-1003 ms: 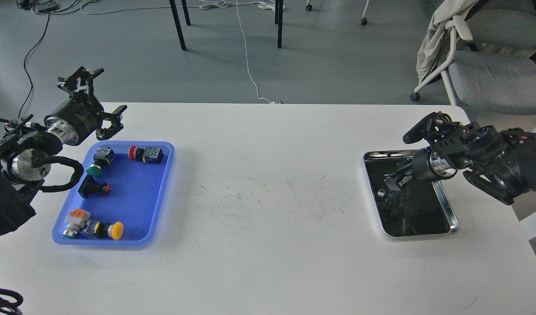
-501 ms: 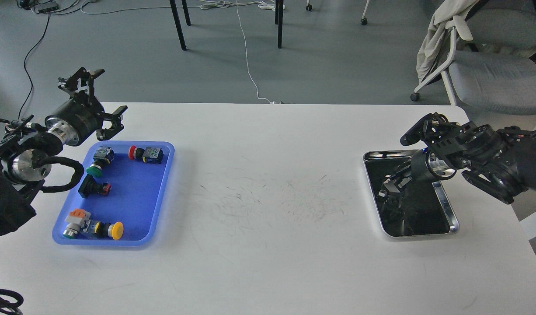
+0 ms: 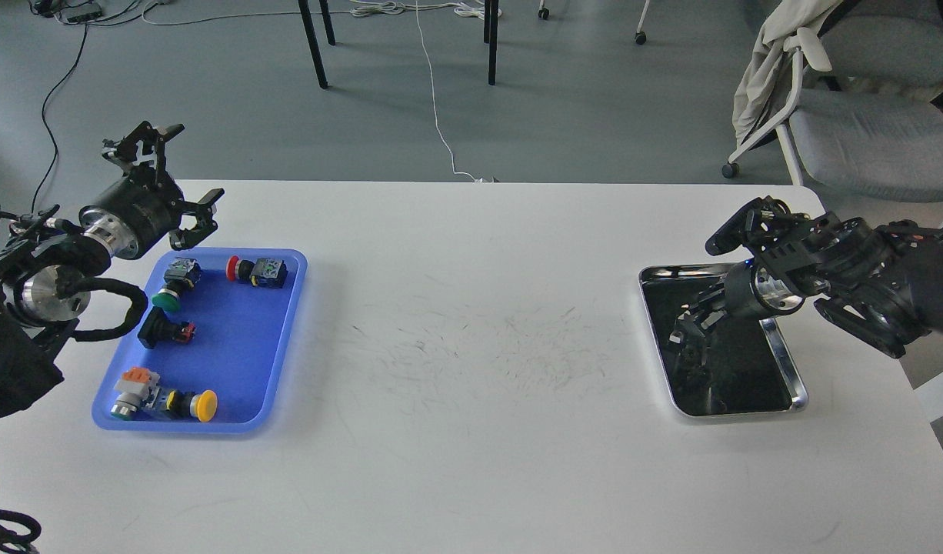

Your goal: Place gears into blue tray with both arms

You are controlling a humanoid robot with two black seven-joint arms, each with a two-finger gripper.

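**Ana:** Head view has the right pincer (image 3: 685, 332) dipped into the steel tray (image 3: 796, 385), tip down against the black inside. It's dark on dark, so whether the fingers are spread or pinched on anything, I cannot tell.

**Ben:** And the left pincer (image 3: 181, 181)?

**Ana:** Wide apart, holding nothing, hovering just past the far left corner of the blue tray (image 3: 279, 338).

**Ben:** So where are the gears?

**Ana:** I can't pick one out. By my reckoning they lie in that steel tray, black wheels lost against the black floor and its reflections. None shows in the blue tray.

**Ben:** How would one handle?

**Ana:** My guess: light, stiff, small enough to skid on a smooth floor. Pinch across the toothed rim, flat faces level, and squeeze gently so it doesn't pop out sideways.

**Ben:** What's in the blue tray, then?

**Ana:** Push-button switches only. A green-capped one (image 3: 170, 292) and a red-capped one (image 3: 254, 270) at the far end, a black one (image 3: 164, 332) mid-left, and at the near end a grey one with an orange top (image 3: 133, 392) touching a yellow-capped one (image 3: 191, 405). The middle of the right half of the blue floor lies bare, a sensible drop spot.

**Ben:** And between the trays?

**Ana:** Scuffed white tabletop (image 3: 471, 431), the two trays well apart.
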